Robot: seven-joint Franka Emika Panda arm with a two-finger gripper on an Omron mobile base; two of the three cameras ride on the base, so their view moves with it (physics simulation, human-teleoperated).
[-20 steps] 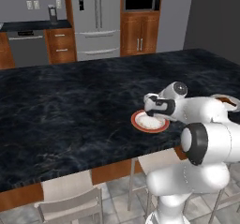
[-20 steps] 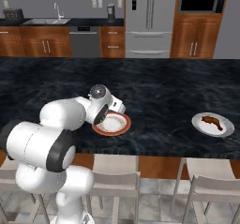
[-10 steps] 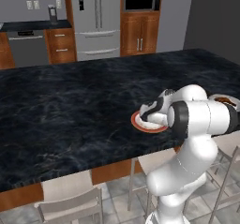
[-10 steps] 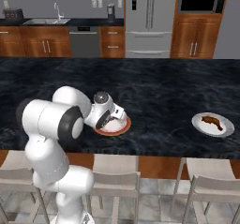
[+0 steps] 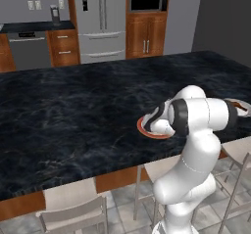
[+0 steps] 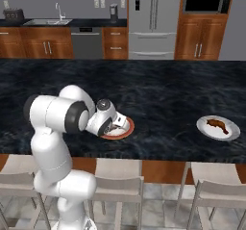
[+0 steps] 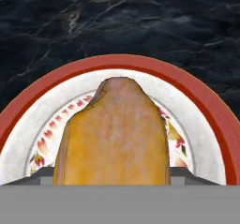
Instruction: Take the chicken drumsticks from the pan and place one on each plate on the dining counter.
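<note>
My gripper (image 7: 112, 172) is shut on the golden-tan chicken drumstick (image 7: 115, 134), which it holds low over the white plate with the orange-red rim (image 7: 197, 101). That plate (image 6: 127, 127) sits near the front edge of the black marble dining counter (image 6: 168, 92); my hand (image 6: 108, 121) covers most of it, and in the left base view my arm hides all but the plate's left rim (image 5: 143, 128). The darker drumstick (image 6: 217, 124) lies on the plain white plate (image 6: 230, 134) further right. The pan is out of view.
Pale chairs (image 6: 117, 185) stand tucked under the counter's near edge. Behind the counter are wooden cabinets, a steel fridge (image 6: 153, 17) and a sink (image 6: 50, 21). Wide bare marble lies left of and behind the plates.
The arm has folded and its elbow has swung round while the hand sank lower onto the red-rimmed plate, still with the drumstick in it. Plates and counter have not moved.
</note>
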